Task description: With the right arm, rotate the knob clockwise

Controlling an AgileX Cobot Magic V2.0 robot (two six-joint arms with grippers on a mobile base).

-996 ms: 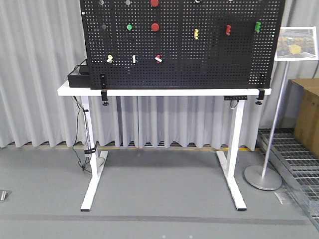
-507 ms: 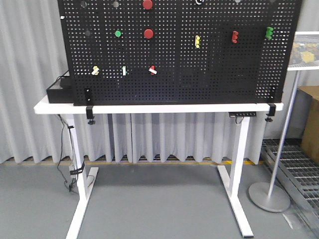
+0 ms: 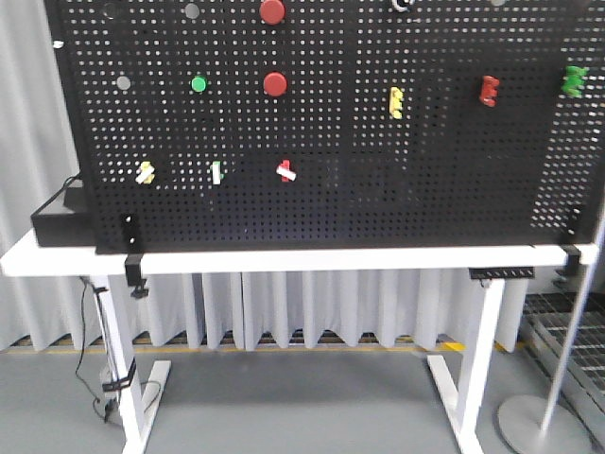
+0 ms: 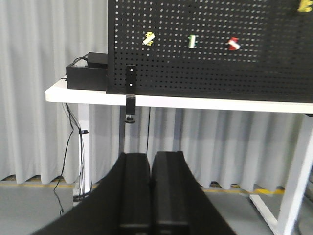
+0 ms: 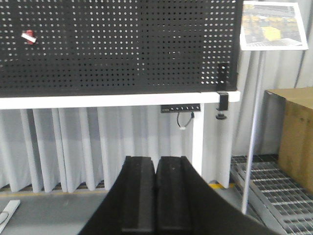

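1. Your right gripper [image 5: 156, 164]: jaws pressed together and holding nothing, low in front of the worktop [image 5: 98, 100].
2. Your left gripper [image 4: 150, 159]: jaws also closed, empty.
3. The red knob [image 3: 275, 84] sits high on the pegboard [image 3: 378, 189], left of centre. It is well above both grippers and apart from them.
4. A second red knob [image 3: 272, 11] sits above it and a green knob [image 3: 198, 84] to its left.
5. In the right wrist view, a red-white handle [image 5: 29, 36] is far up-left of the jaws.

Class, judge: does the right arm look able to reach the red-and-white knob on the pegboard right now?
Probably not yet. Nothing blocks the red-and-white knob, but the right gripper, shut, sits low and well short of the pegboard; it likely must get closer first.
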